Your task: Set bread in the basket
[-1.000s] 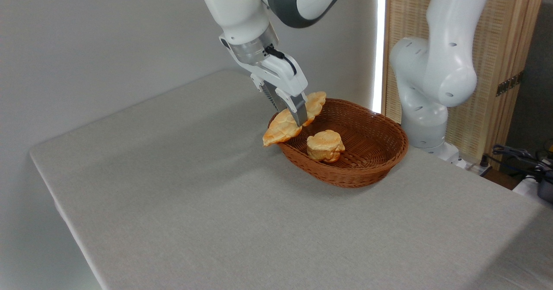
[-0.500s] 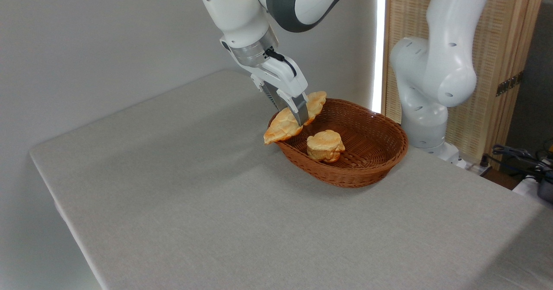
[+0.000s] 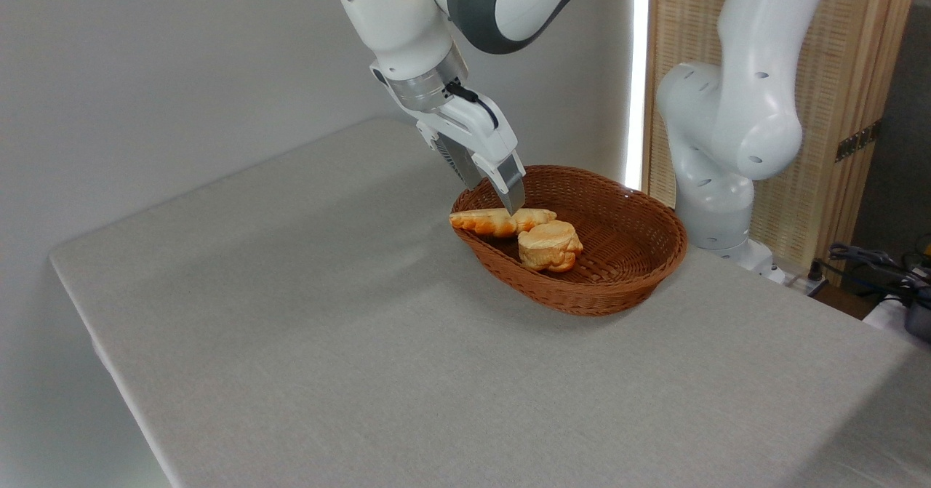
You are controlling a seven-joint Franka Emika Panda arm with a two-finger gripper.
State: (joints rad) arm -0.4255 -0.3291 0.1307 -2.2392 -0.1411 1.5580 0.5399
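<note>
The long golden bread lies flat across the left rim of the brown wicker basket. Its left tip pokes out over the rim and its right end rests inside against a small round bun. My gripper hangs just above the bread, tilted down to the right. It is open, and nothing is held between its fingers. The front fingertip ends right above the bread's top.
The basket stands at the back right of the grey table. A second white robot arm stands behind it by a wooden screen. Cables lie off the table's right edge.
The bread dropped out of my gripper: it was held tilted above the basket's left rim and now lies flat on the rim and the bun. The gripper barely moved.
</note>
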